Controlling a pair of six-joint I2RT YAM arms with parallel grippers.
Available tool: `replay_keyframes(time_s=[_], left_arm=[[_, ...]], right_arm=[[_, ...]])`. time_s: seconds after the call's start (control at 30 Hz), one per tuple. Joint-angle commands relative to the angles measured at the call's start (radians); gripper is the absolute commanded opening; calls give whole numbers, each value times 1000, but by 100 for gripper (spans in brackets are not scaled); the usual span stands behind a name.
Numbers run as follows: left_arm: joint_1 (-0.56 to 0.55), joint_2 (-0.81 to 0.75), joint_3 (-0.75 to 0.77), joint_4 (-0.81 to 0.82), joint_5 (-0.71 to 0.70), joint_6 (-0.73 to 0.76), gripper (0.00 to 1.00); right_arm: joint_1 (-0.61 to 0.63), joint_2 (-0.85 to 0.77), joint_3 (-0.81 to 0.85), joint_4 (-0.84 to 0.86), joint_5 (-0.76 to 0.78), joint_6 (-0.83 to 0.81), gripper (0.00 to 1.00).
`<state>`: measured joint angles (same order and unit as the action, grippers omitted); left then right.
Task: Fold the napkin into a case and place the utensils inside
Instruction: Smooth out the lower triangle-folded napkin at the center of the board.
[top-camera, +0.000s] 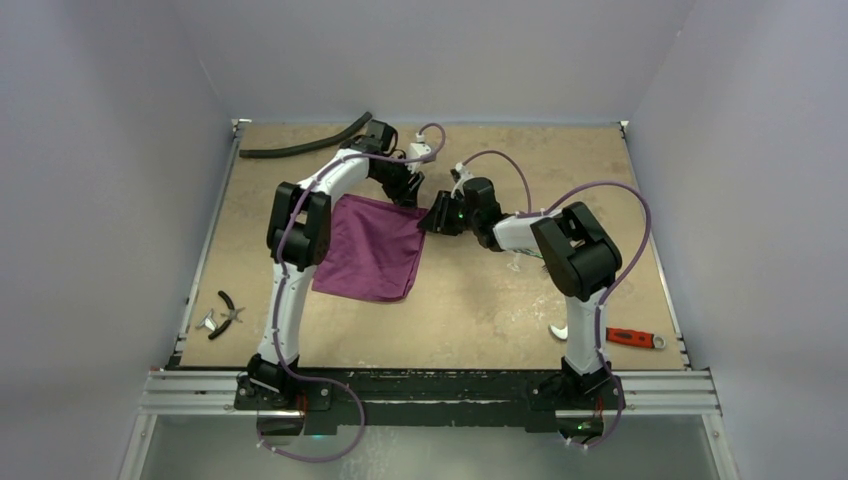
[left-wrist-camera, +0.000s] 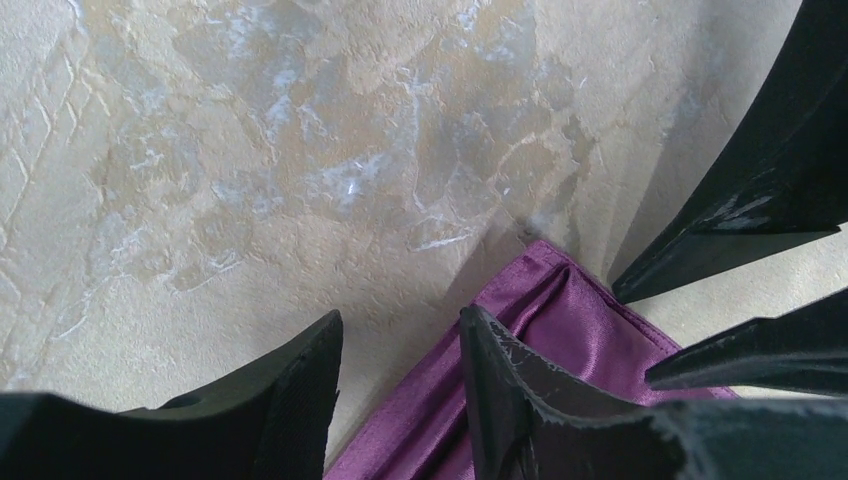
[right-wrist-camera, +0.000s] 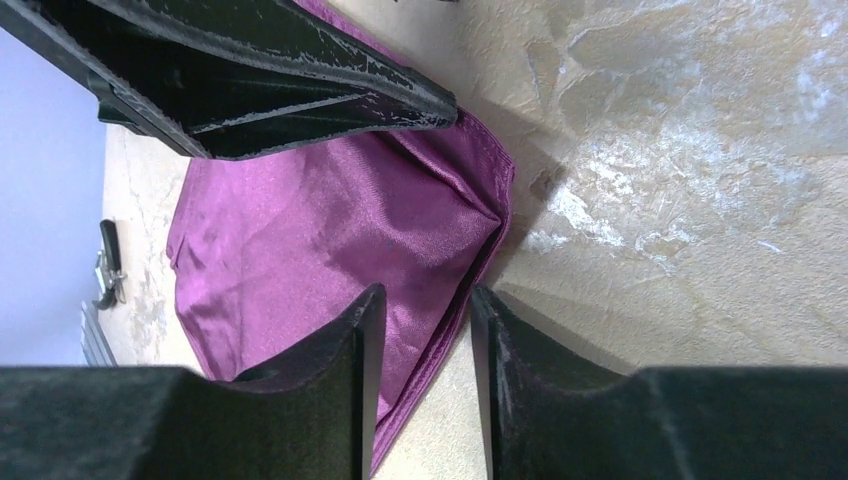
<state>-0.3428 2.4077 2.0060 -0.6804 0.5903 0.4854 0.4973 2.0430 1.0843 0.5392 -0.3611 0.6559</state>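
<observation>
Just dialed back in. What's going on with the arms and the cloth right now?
Both arms are working on the purple napkin, which lies flat on the table. The left gripper and the right gripper are close together at its far right corner. Each has its jaws open over the cloth's edge, and neither is clamped on it. The napkin is not folded into a case yet.

Napkin (top-camera: 372, 250) left edge hidden under left arm (top-camera: 298, 232); far-right corner masked by right hand (top-camera: 430, 218).

The napkin (top-camera: 372, 250) is plum-purple, the table (top-camera: 480, 300) mottled tan
</observation>
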Motion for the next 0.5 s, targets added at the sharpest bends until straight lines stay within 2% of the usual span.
replay_keyframes(time_s=[0.0, 0.13, 0.3, 0.4, 0.47], left_arm=[[-2, -17, -33, 16, 27, 35, 45], [-4, -33, -66, 26, 17, 48, 44], [-3, -42, -94, 37, 7, 55, 42], [-4, -44, -101, 39, 0, 59, 41], [-4, -44, -102, 40, -6, 61, 40]], right_arm=[[4, 3, 34, 51, 8, 19, 36], [4, 6, 46, 57, 8, 21, 23], [3, 20, 58, 58, 1, 26, 12], [3, 11, 64, 38, 9, 20, 12], [4, -3, 70, 15, 45, 1, 18]])
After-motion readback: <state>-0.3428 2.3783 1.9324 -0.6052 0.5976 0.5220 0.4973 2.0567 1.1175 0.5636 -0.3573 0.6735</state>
